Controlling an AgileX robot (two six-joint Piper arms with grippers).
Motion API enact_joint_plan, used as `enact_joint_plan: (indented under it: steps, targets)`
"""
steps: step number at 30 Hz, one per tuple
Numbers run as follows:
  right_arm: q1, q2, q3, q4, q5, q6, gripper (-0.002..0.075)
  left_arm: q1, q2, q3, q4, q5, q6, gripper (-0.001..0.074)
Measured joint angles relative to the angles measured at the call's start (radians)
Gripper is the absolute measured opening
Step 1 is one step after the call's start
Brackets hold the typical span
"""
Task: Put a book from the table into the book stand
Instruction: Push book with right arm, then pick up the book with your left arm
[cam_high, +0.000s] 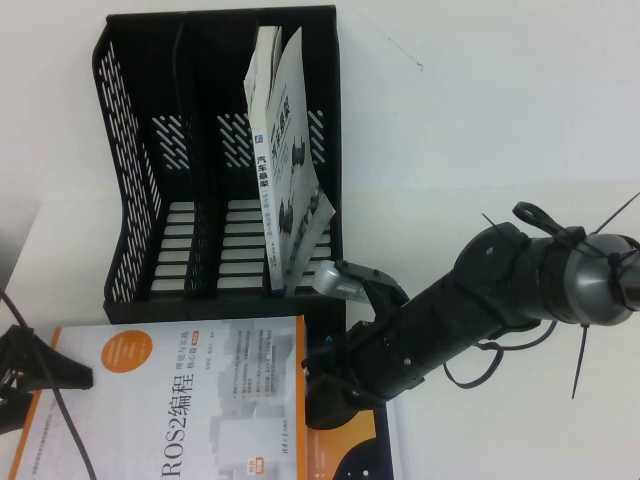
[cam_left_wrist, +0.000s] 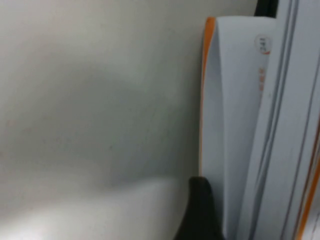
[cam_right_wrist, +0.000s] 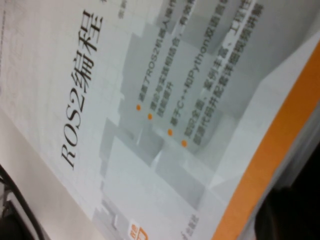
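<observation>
The white ROS2 book (cam_high: 180, 400) with orange edge strips lies flat on a dark navy book at the front left, in front of the black book stand (cam_high: 130, 200). My right gripper (cam_high: 325, 345) is at the book's right edge, open, with one ribbed finger raised near the stand's front and the other low by the book. The right wrist view shows the cover (cam_right_wrist: 150, 125) close up, with a dark finger (cam_right_wrist: 290, 215) beside its orange strip. My left gripper (cam_high: 80, 378) rests at the book's left edge. The left wrist view shows the book's page edges (cam_left_wrist: 235, 125) beside one black finger (cam_left_wrist: 200, 210).
A grey-white book with car pictures (cam_high: 285, 170) stands leaning in the stand's right slot; the other two slots hold nothing. A dark navy book (cam_high: 375, 455) lies partly under the right gripper at the front edge. Bare tabletop (cam_left_wrist: 100, 100) stretches to the right.
</observation>
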Motion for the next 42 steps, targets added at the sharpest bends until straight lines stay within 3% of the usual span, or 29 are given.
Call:
enact_joint_plan:
  steps: [5,10,11,18,27,36,42]
  targets:
    - [0.000,0.015,-0.002,0.017,0.007,-0.004,0.0005,-0.013,0.000,0.000,0.004,-0.005,0.000,0.0452]
    - [-0.005,0.018,-0.005,0.018,0.016,-0.005,0.0005,-0.013,0.000,-0.003,0.012,0.004,-0.006,0.0269]
    - [-0.007,0.018,-0.005,0.013,0.018,-0.005,0.0005,-0.011,0.000,-0.007,0.017,0.009,-0.011,0.0260]
    - [-0.038,-0.013,-0.011,-0.118,0.027,0.067,0.0005,-0.003,-0.042,-0.063,0.065,0.069,-0.108,0.0214]
    - [-0.100,-0.134,-0.011,-0.308,0.107,0.100,0.0005,-0.003,-0.325,-0.113,0.127,0.102,-0.165,0.0179]
    - [-0.100,-0.216,-0.011,-0.386,0.176,0.123,0.0005,-0.003,-0.611,-0.181,0.077,0.139,-0.193,0.0151]
    - [-0.100,-0.258,-0.011,-0.402,0.197,0.123,0.0005,-0.003,-0.688,-0.245,0.081,0.161,-0.244,0.0140]
